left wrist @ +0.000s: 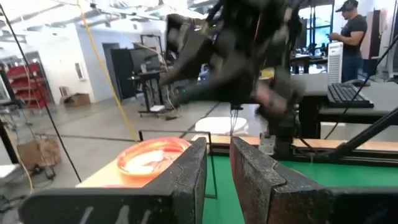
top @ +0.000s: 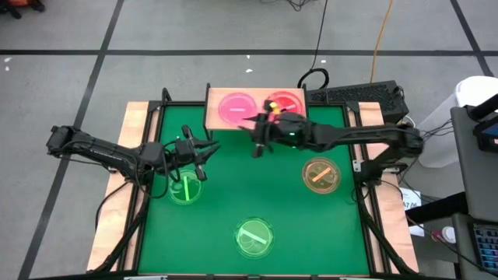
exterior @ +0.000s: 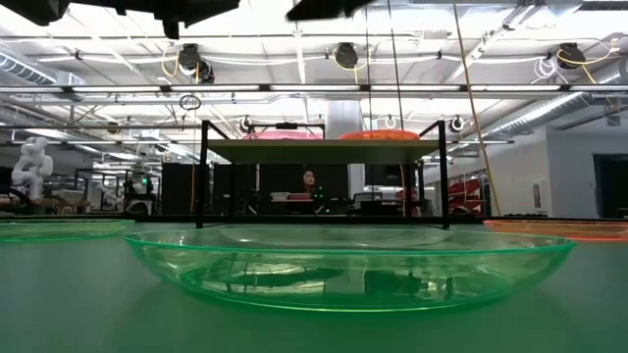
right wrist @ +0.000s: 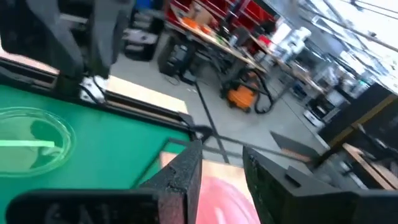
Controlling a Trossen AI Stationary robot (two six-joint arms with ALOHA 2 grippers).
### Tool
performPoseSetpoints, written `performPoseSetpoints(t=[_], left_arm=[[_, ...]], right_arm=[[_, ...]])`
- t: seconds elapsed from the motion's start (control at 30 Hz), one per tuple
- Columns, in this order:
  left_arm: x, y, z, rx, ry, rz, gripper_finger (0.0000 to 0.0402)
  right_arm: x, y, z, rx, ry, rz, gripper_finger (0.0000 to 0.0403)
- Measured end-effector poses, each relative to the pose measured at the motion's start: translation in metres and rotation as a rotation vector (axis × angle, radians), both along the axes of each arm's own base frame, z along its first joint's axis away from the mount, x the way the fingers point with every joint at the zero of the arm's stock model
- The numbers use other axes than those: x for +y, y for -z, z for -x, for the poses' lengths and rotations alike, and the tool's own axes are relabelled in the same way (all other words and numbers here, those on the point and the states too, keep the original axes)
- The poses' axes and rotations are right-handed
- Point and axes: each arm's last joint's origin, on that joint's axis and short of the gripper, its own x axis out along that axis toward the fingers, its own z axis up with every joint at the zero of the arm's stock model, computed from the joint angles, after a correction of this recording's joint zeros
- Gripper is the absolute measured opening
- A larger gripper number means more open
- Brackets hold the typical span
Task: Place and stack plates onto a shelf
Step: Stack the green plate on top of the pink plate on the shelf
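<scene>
Seen from above, the shelf (top: pixel 255 109) stands at the top centre of the frame, against the far edge of the green tabletop (top: pixel 233 183), already carrying a pink plate (top: pixel 236 106) on its left half and a red-tinted plate (top: pixel 285 103) on its right. The right tool (top: pixel 258 132) hovers just below the shelf's front edge at centre frame; its wrist view shows the two fingers apart with nothing between them, the pink plate's rim directly beneath. That empty, parted stance so close to the board suggests it is there for the stack, not for carrying.

The left tool (top: pixel 204 152) hangs at left of centre, high above the tabletop near a green plate (top: pixel 185 188). Its fingers stand slightly apart and hold nothing, pointing level rather than down at that nearest dish.

Three plates lie loose on the tabletop: that green one at lower left, a second green plate (top: pixel 254 236) at bottom centre, and an amber plate (top: pixel 321 175) at right. The loose plates are well apart from one another, which leaves each tool room to close on a rim.
</scene>
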Motion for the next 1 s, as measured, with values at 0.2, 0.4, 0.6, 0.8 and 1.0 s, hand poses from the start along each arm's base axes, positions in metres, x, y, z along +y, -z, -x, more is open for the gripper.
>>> performPoseSetpoints(t=[0.2, 0.4, 0.6, 0.8, 1.0], left_arm=[[0.0, 0.007, -0.003, 0.048, 0.004, 0.039, 0.0078], [-0.002, 0.025, -0.016, 0.125, 0.006, 0.075, 0.0078], [-0.005, 0.048, -0.032, 0.214, 0.002, 0.064, 0.0078], [-0.004, 0.061, -0.043, 0.259, 0.136, 0.076, 0.0078], [0.001, 0.07, -0.049, 0.279, 0.312, 0.243, 0.0078]], right_arm=[[0.022, -0.031, 0.05, 0.017, 0.019, -0.09, 0.0094], [0.041, -0.006, 0.092, 0.019, -0.034, -0.147, 0.0094], [0.041, 0.043, 0.124, -0.136, 0.046, -0.136, 0.0093], [0.038, 0.079, 0.152, -0.267, 0.05, -0.141, 0.0093], [0.037, 0.089, 0.169, -0.324, 0.049, -0.171, 0.0093]])
